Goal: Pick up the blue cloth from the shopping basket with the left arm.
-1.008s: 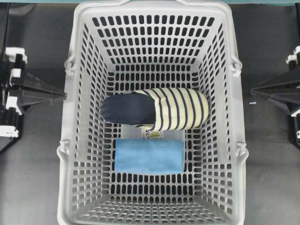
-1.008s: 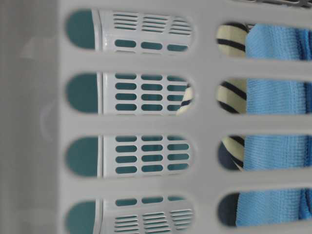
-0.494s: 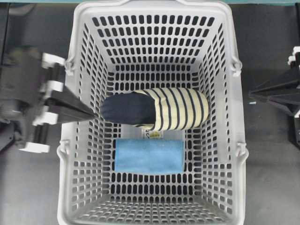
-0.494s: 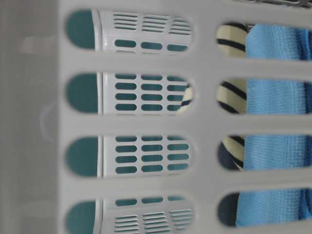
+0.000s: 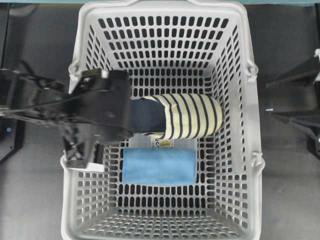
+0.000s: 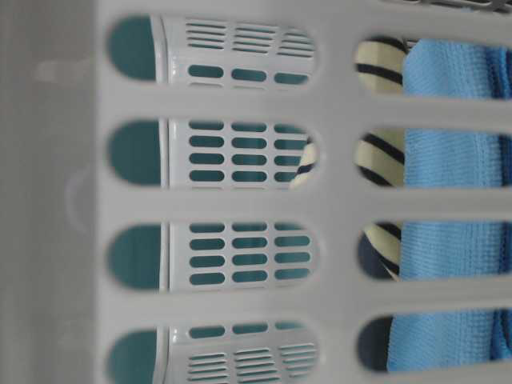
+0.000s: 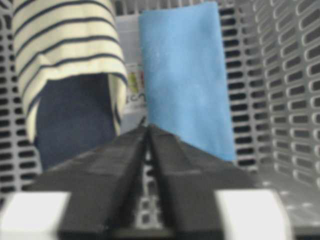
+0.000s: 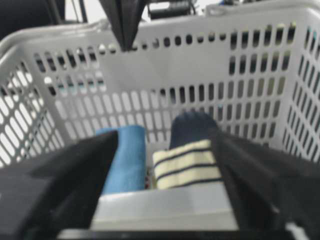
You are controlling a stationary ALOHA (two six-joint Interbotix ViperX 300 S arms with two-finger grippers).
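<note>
Approach step: left gripper over the shopping basket, jaws together, nothing held. Blue cloth flat on the basket floor, just beside the striped slipper. Next: spread jaws, descend onto cloth.

striped fabric item: navy toe, cream stripes, lying flat | label: partly hidden beneath it

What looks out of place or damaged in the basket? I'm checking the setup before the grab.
Nothing stands out. The blue cloth lies flat and neatly folded on the basket floor, beside the striped fabric item. A small printed label peeks out between them. The basket shows no visible damage.
</note>
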